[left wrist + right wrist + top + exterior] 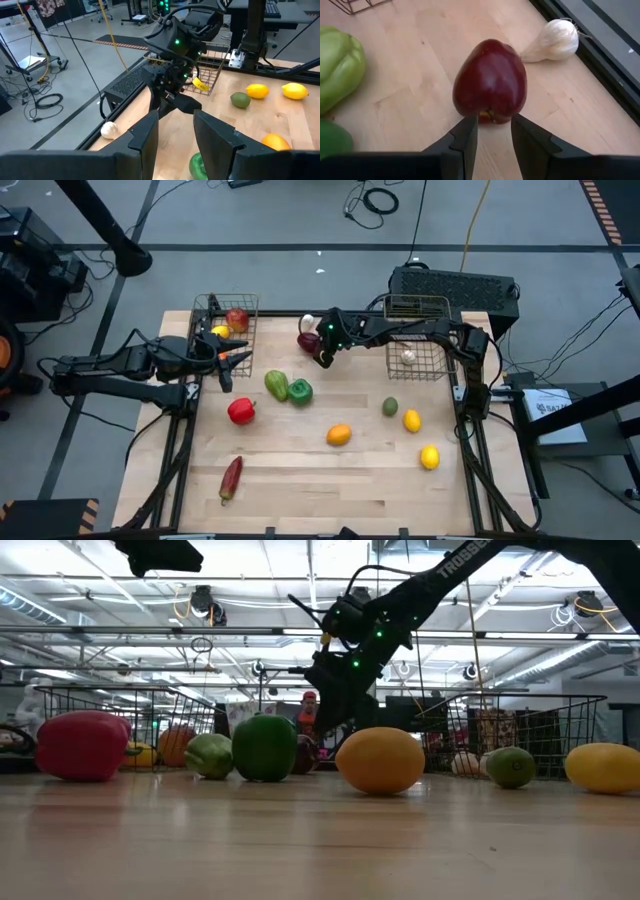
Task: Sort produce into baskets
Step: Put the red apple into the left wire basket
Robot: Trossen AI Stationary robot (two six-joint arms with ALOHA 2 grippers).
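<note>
wooden desk (300, 480) carries scattered produce; near its far edge the right gripper (494, 131), fingers parted, hovers just short of a dark red apple (490, 81) beside white garlic (552, 41). left gripper (232, 360) waits parted by the left basket (213, 310).

White capitals reading "TROSSEN" run along the dark right arm (455, 570) in the low view, cut off by the picture's upper edge. A white sheet (553, 404) beside the counter carries dark print too small to read.
</note>
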